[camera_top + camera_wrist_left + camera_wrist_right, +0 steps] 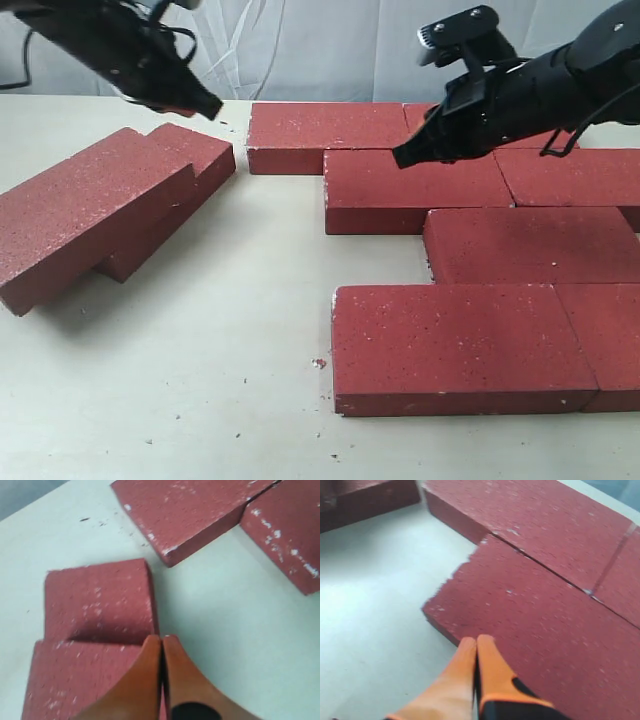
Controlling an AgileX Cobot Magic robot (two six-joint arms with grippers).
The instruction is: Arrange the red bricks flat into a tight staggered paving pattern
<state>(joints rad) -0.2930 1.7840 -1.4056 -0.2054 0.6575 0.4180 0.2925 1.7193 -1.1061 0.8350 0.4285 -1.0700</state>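
Note:
Several red bricks lie flat in staggered rows at the right, among them a back brick (325,135), a second-row brick (415,190) and a front brick (460,345). At the left, one loose brick (85,215) leans tilted on top of another (180,195). My left gripper (210,108) hovers shut and empty above the far end of that pair; its orange fingers (150,675) sit over the top brick (85,680). My right gripper (400,157) hangs shut and empty over the second-row brick's near corner (470,610).
Pale tabletop (230,340) spreads between the leaning pair and the paved rows. Small crumbs (319,363) lie by the front brick. A grey backdrop (320,50) closes the far side.

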